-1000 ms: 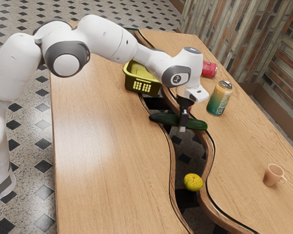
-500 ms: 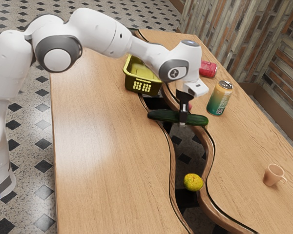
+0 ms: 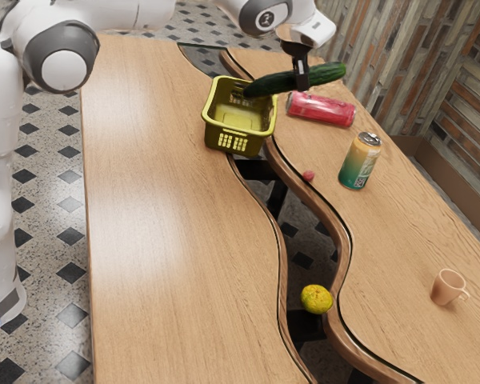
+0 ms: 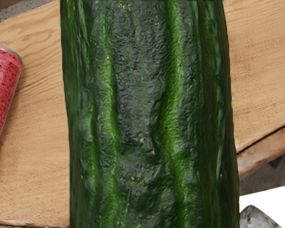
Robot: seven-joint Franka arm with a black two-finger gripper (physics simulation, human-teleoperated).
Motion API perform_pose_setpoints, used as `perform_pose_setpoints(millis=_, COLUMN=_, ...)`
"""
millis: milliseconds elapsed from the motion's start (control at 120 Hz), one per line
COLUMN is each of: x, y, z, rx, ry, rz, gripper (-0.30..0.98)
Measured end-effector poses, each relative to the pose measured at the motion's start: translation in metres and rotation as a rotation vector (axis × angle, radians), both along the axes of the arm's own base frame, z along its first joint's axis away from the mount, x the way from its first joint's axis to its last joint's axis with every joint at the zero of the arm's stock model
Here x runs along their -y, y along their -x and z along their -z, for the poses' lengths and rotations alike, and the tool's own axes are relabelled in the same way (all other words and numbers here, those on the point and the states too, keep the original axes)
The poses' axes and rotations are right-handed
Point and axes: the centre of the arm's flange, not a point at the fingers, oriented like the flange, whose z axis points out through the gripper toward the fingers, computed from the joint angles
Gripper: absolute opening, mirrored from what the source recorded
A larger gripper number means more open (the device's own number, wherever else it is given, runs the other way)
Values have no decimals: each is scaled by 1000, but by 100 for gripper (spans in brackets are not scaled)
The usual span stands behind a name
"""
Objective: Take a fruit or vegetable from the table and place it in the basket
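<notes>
Exterior view: the white arm (image 3: 61, 68) enters from the view's left, its lower part standing upright beside the tabletop (image 3: 160, 208) and its forward links running along the picture's upper edge, which partly crops them. The hand is raised above the tabletop near the basket (image 3: 216, 139), with the gripper (image 3: 302, 82) directed downward. The gripper is closed around the middle of the cucumber (image 3: 272, 83), which is held aloft and lies crosswise to the fingers. The cucumber slants in this view, its end toward the exterior view's left appearing lower and overlapping the basket's rim; whether that end is directly over the basket cannot be told.

A red can (image 3: 324, 110) lies on its side near the basket. A green and orange can (image 3: 358, 164) stands upright, with a small reddish round object (image 3: 308, 175) near it. A yellow fruit (image 3: 316, 298) and a mug (image 3: 449, 286) are well apart from the basket.

Wrist view: the cucumber's ridged, dark green skin passes close beneath the hand.
</notes>
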Motion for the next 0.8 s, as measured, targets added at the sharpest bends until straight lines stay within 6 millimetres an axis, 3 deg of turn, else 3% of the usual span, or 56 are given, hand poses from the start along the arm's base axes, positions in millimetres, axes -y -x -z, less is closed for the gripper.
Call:
perform_pose_setpoints(millis=75, x=-83, y=14, z=9, rx=-11, ry=-7, rz=-130, gripper=21)
perform_pose_setpoints(millis=133, x=-111, y=15, z=11, rx=-8, ry=-15, rz=-171, gripper=21)
perform_pose_setpoints(millis=325, x=-146, y=-2, z=27, rx=-2, ry=-32, rz=-207, gripper=21)
perform_pose_setpoints(millis=592, x=-171, y=-11, z=56, rx=-11, ry=-28, rz=-231, gripper=20)
perform_pose_setpoints(millis=700, x=-173, y=-11, z=61, rx=-11, ry=-26, rz=-230, gripper=44)
perform_pose_setpoints(millis=800, x=-177, y=-7, z=54, rx=-2, ry=-39, rz=-238, gripper=56)
